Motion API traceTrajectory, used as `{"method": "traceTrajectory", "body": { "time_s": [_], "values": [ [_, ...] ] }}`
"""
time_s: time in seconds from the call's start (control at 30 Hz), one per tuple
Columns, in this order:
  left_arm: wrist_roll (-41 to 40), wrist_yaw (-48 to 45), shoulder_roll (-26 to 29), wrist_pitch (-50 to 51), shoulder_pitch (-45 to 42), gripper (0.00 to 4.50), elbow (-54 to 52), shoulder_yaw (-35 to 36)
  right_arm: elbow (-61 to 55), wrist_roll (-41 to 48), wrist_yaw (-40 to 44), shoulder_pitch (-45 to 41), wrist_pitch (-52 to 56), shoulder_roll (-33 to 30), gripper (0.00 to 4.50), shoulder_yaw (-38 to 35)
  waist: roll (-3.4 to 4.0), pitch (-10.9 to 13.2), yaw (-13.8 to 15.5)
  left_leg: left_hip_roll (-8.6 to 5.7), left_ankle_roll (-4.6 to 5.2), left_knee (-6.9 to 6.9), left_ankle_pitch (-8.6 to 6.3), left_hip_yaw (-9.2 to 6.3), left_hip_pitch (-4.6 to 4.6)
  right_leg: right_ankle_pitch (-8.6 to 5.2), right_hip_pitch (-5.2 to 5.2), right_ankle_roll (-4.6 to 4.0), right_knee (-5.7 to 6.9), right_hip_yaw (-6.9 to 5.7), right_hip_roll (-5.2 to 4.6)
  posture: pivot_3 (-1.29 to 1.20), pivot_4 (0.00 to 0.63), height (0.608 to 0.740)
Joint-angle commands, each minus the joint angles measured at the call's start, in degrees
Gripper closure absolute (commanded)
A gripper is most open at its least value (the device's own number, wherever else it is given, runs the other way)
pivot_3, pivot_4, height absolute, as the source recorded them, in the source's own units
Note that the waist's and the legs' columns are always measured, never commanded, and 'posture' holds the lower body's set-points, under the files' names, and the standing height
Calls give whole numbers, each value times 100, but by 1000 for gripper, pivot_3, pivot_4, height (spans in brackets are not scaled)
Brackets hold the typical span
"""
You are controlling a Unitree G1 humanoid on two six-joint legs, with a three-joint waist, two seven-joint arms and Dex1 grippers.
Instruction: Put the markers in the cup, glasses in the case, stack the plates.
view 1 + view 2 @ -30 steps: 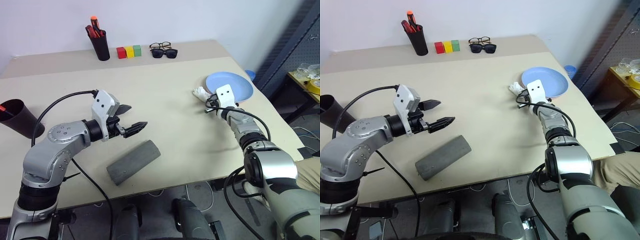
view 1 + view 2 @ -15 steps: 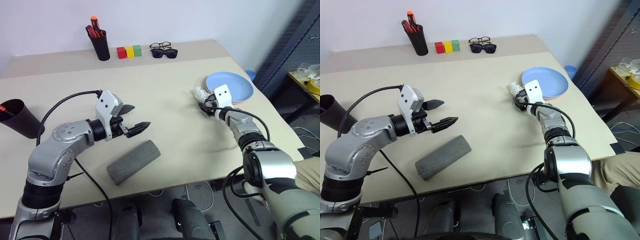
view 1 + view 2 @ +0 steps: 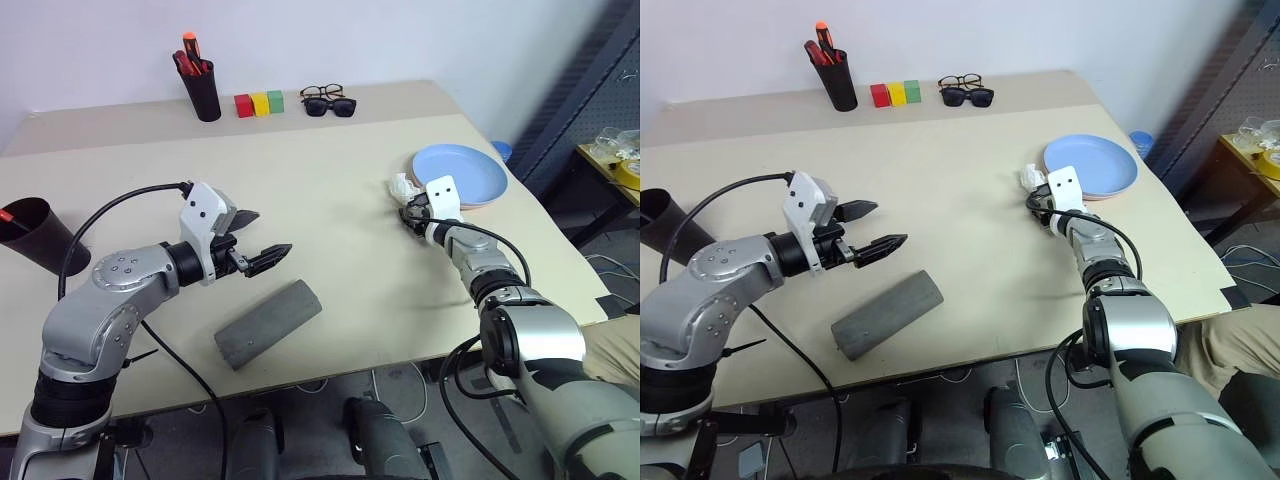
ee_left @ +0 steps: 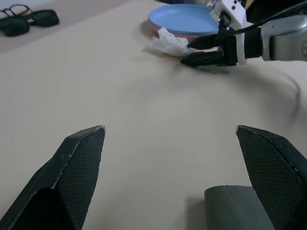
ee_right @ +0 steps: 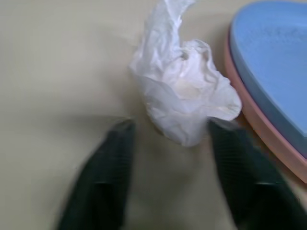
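The light blue plate (image 3: 462, 172) lies stacked on the salmon pink plate (image 5: 268, 139) at the table's right. My right gripper (image 5: 170, 139) is open beside them, its fingers straddling the near end of a crumpled white tissue (image 3: 403, 185). My left gripper (image 3: 262, 240) hangs open above the table just behind the grey case (image 3: 267, 323), which lies shut. The wire-framed glasses (image 3: 320, 91) rest at the back edge. At the far left stands the dark cup (image 3: 42, 240) with a red-capped marker (image 3: 8, 216) in it.
Black sunglasses (image 3: 328, 105) lie in front of the glasses. Red, yellow and green blocks (image 3: 258, 103) and a slim black pen holder (image 3: 203, 92) with red and orange markers stand at the back. The table's front edge (image 3: 400, 360) runs close in front of the case.
My right gripper's fingers have parted around the tissue, and the hand has hardly shifted. The left arm and the other things keep their places.
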Motion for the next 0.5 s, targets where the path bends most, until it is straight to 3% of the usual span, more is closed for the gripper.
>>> {"method": "traceTrajectory", "body": {
  "time_s": [0.03, 0.07, 0.5],
  "values": [
    [-86, 75, 15, 15, -20, 0, -221, 132, -42, 13, -140, -20, 12, -21, 4148, -78, 0, 0, -4, 0, 0, 0, 0, 0, 0, 0, 0, 0, 0, 0, 0, 0, 150, 740],
    [-90, 87, 8, 17, -20, 0, -221, 125, -46, 7, -150, -20, 6, -27, 4436, -73, 0, 0, -7, 0, 0, 0, 0, 0, 0, 0, 0, 0, 0, 0, 0, 0, 150, 740],
    [21, 9, -198, -133, -109, 0, 21, -182, -378, 282, 38, -350, -825, -357, 4436, -300, 2, 1, -7, 0, 0, -1, 0, 0, 1, 0, 0, 1, -1, 0, 1, 0, 150, 740]
  ]
}}
